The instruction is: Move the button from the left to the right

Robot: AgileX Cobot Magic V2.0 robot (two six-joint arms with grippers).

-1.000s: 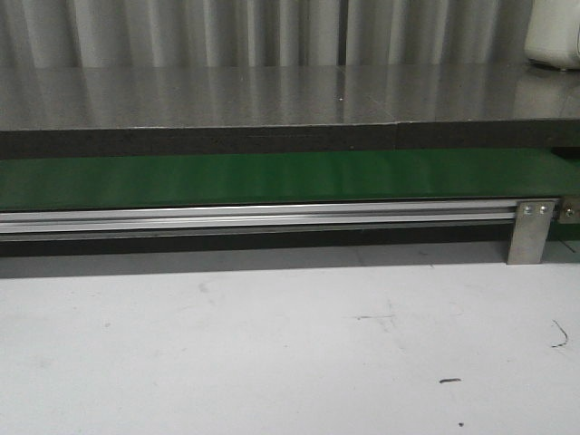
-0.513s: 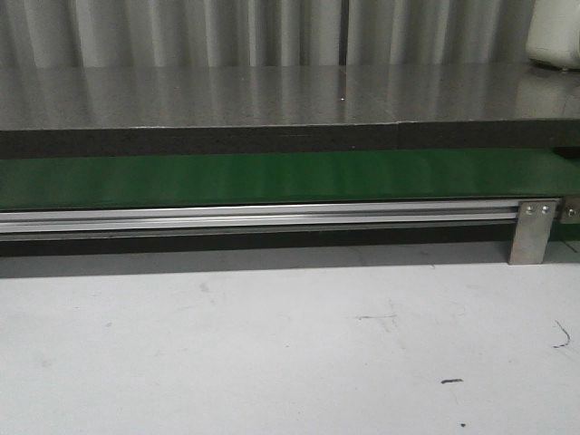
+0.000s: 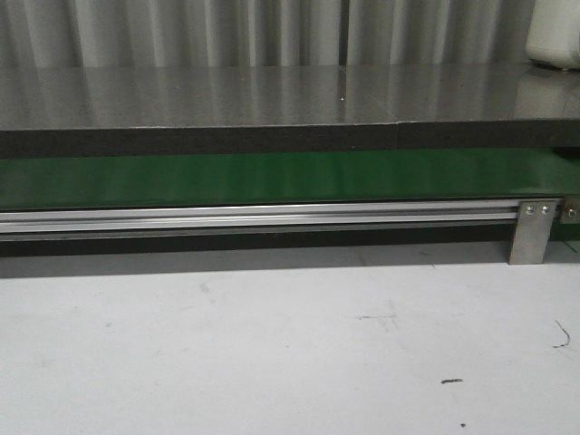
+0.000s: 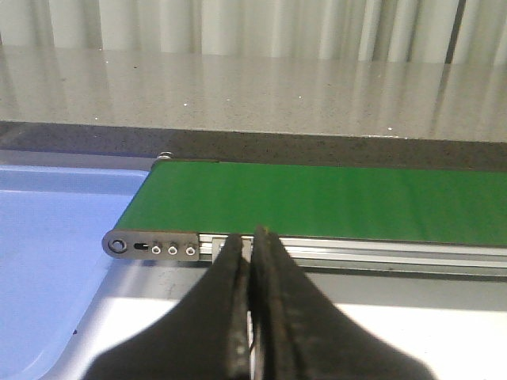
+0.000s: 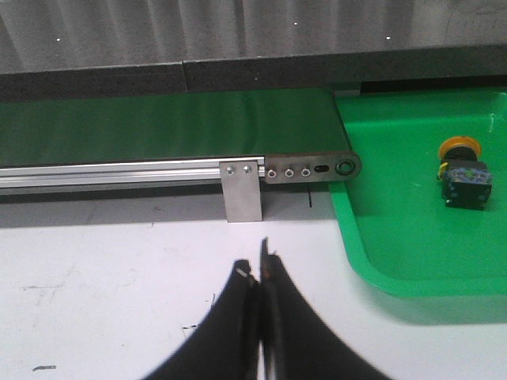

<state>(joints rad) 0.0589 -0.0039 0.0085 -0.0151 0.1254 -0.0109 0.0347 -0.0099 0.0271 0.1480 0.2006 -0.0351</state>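
From the front, the green belt (image 3: 272,178) ran bare across the frame on its aluminium rail (image 3: 254,216), a metal bracket (image 3: 531,231) at the right end, the grey table (image 3: 272,344) in front, and neither arm nor button in sight. Over to the left wrist: the left gripper (image 4: 252,245) hung with its jaws pressed together on nothing, aimed at the belt's left end, a blue tray (image 4: 55,237) lying just beside that end. No button there either. And the right wrist had it: the button (image 5: 462,170), orange cap on a black body, lay tipped on its side in the green tray (image 5: 372,253) just past the belt's right end, well apart from the right gripper (image 5: 259,273), whose jaws were likewise pressed together and empty above the table. By that showing the transfer looked as good as done. If another unit was due, I'd judge the smart play was for the right arm to spread its jaws early, wait near the belt's end, and close squarely on the black body, not the rounded cap.
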